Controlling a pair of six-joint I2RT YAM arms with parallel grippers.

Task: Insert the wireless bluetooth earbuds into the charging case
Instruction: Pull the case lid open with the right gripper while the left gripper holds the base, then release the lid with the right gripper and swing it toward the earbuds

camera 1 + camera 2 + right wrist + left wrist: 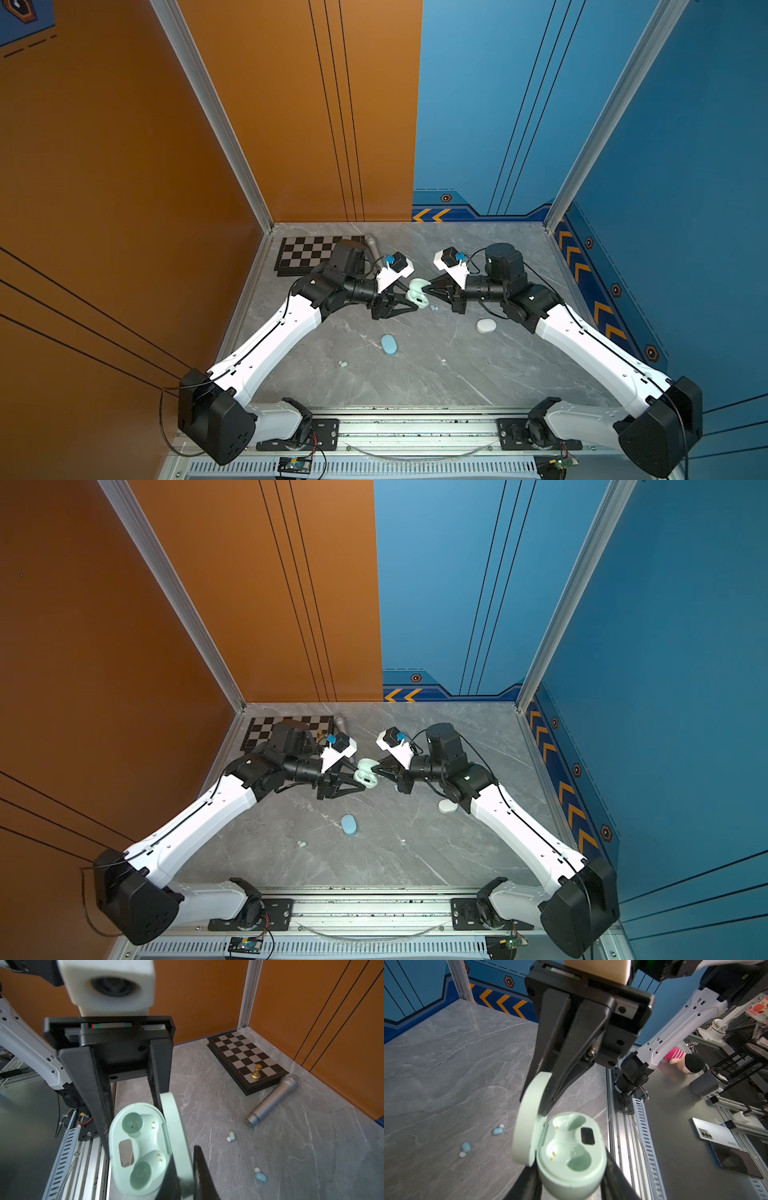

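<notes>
Nearest me, a pale earbud pair (343, 364), mint I think, lies front-left of the mint case (566, 1140), well apart, nearer the left gripper (412, 298), which clamps that case's base. The right gripper (429, 290) is pinched on its raised lid (527, 1118), bays empty.

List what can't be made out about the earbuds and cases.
Pale speck, both top views: too small to call an earbud.
White case, a top view: partly behind the right arm.
Blue case, both top views: lid shut, contents hidden.
Mint case, left wrist view: base cut by the edge.
</notes>
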